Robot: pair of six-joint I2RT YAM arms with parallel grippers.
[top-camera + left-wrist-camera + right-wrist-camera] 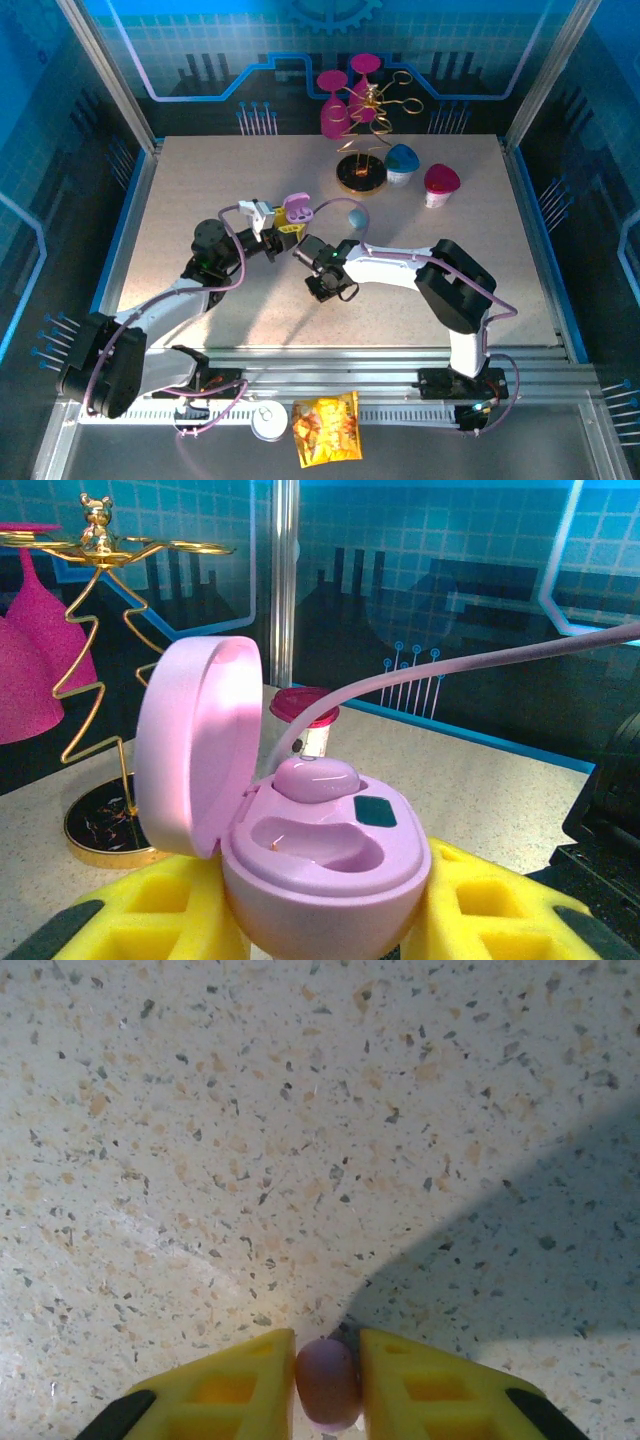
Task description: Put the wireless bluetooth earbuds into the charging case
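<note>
While the left pincer [325, 925] is clamped on the one pink case [330, 870], whose lid stands open, one pink earbud [318, 778] sits in one of its two holes. The right pincer [327, 1348] is squeezed on a second pink earbud [326, 1390] over the speckled bench [300, 1110]. One blue lump [357, 217], maybe a case but too blurry to tell, lies on the bench nearby.

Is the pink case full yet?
Half full. The pink case is open: one lilac earbud sits seated at the back, and the front slot is empty.
</note>
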